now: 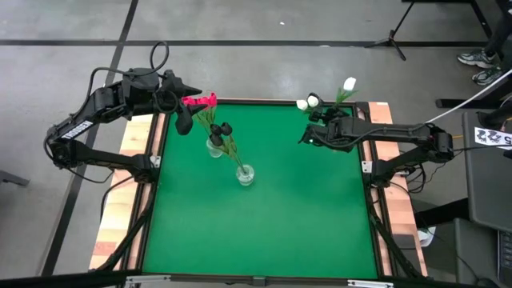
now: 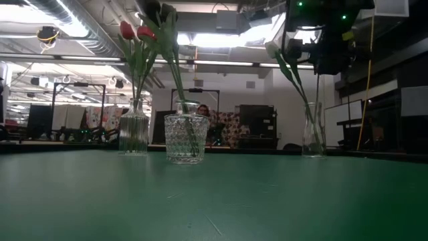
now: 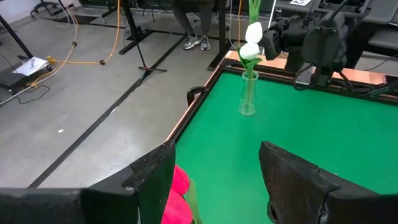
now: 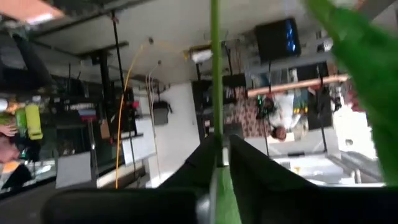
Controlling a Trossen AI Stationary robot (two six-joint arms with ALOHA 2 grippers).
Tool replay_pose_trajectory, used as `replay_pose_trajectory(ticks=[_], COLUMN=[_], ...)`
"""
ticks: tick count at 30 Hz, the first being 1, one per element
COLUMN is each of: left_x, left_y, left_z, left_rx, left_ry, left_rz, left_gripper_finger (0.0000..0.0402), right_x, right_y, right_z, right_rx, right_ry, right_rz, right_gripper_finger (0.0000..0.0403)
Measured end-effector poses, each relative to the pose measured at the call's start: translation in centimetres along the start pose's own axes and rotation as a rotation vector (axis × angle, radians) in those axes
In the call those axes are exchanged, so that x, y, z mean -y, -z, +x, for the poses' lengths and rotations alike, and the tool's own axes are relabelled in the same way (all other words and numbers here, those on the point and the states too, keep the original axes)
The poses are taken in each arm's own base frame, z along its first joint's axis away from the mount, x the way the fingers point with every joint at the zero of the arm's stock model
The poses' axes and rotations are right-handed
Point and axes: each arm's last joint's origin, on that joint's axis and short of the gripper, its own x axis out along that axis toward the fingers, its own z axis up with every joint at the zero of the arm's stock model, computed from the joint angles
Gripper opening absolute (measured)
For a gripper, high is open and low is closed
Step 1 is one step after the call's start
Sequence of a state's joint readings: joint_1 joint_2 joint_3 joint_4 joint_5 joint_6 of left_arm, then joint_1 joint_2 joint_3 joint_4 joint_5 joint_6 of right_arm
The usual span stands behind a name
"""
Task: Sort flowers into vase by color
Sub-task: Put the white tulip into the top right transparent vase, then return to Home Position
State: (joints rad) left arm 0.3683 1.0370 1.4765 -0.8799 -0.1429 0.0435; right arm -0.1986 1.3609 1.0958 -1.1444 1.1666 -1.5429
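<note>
The right gripper (image 1: 306, 138) is near the far right corner of the green bench (image 1: 264, 232), its jaws closed on a white tulip's stem (image 4: 216, 74). The left gripper (image 3: 214, 180), jaws part open and empty, hovers over the red tulips (image 1: 200, 102) at the far left corner. Black tulips (image 1: 222, 130) stand between, mid-bench.

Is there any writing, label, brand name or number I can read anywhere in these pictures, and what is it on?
No text can be read with certainty.
White label with black marks on the dark stand right of the table, high view: too small to read.
White band on the left arm, high view: lettering too small to read.
White sheet on a desk beyond the table, left wrist view: dark marks, blurred.
Vases and flowers: no writing visible.
</note>
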Motion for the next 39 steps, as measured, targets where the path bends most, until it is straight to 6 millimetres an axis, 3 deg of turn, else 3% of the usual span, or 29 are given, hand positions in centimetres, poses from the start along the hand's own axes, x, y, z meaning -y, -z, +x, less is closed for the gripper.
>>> replay_pose_trajectory(ticks=[12, 18, 33, 39], left_x=[0.0, 0.0, 0.0, 0.0], left_y=[0.0, 0.0, 0.0, 0.0], left_z=[0.0, 0.0, 0.0, -0.1], left_rx=[0.000, 0.000, 0.000, 0.006], left_ry=[0.000, 0.000, 0.000, 0.002], left_rz=[-0.001, -0.001, -0.019, -0.047], left_gripper_finger=[0.0230, 0.0230, 0.0230, 0.0230], right_x=[0.4, 0.7, 3.0, 4.0], right_y=[-0.2, 0.1, 5.6, 9.4], right_z=[0.0, -0.2, -2.8, -4.9], right_rx=[0.078, 0.106, 0.193, 0.450], right_ry=[0.022, 0.029, 0.131, 0.210], right_rz=[0.046, 0.069, 0.326, 0.625], right_gripper_finger=[0.0155, 0.0189, 0.0193, 0.0193])
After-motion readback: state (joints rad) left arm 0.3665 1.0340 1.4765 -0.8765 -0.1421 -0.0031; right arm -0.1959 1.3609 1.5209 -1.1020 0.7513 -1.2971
